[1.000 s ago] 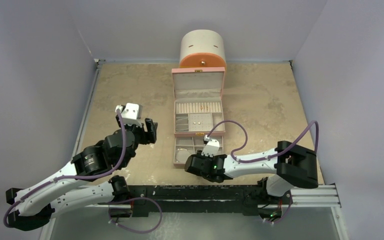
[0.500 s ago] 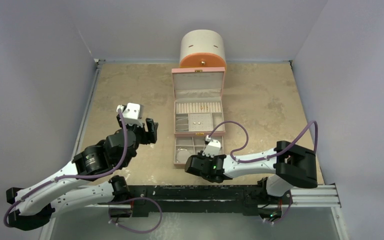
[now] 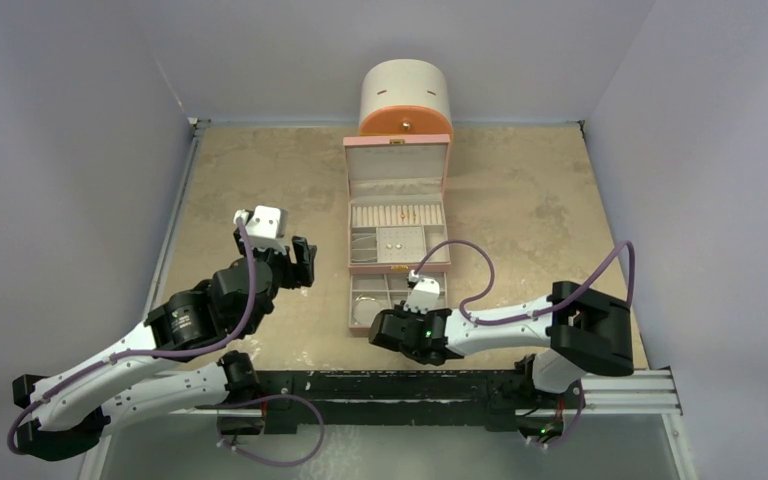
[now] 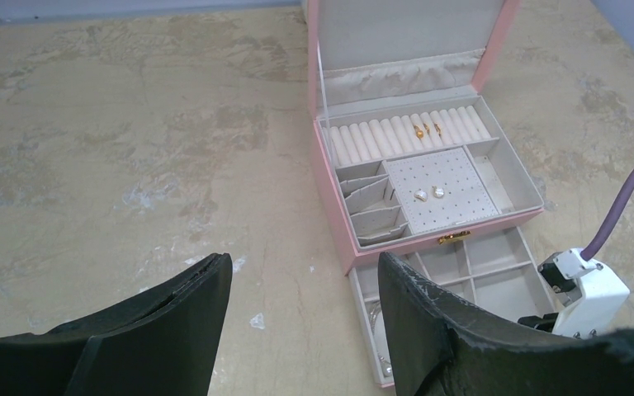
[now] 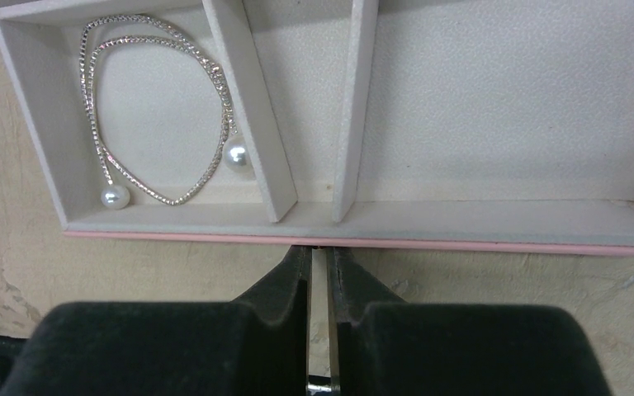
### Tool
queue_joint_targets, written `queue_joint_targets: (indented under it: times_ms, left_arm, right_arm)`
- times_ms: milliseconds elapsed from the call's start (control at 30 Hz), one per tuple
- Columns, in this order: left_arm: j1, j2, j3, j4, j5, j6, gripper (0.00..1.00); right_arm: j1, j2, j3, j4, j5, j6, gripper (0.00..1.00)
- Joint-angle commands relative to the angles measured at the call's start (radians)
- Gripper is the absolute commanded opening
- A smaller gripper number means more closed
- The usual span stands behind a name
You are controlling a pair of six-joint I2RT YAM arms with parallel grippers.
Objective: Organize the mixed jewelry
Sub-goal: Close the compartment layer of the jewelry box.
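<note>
Bangle [image 5: 235, 155] in drawer [image 5: 462, 219]; mottled beige table [image 3: 260, 180], pale grey walls [image 3: 80, 100].

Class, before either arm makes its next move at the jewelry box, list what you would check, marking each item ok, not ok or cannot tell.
1. Right pincer carries nothing: fingers almost together, nothing seen between them. Ok.
2. Right pincer touches the drawer: its tips sit at the front wall, but contact is unclear. Cannot tell.
3. Bangle lies wholly inside the drawer's left compartment, nothing over the rim. Ok.
4. Left pincer is open, over the table, left of the box and apart from it. Ok.
5. Box lid stands open. Ok.
6. Studs sit on the dotted panel. Ok.
</note>
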Motion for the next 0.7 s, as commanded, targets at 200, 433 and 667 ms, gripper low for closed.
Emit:
queue_joint_targets:
  times_ms: [200,433,667]
  left_arm:
    - [-0.004,-0.004,0.0,0.023,-0.008,0.007,0.65]
    - [-0.003,-0.004,-0.001,0.021,-0.009,0.007,0.65]
    - [-0.003,-0.002,-0.001,0.021,-0.008,0.007,0.65]
  right_arm:
    - [-0.056,-0.033,0.002,0.04,0.07,-0.104,0.0]
    - [-0.112,-0.012,0.009,0.074,0.066,-0.159,0.0]
    - [-0.189,-0.002,0.026,0.135,0.053,-0.244,0.0]
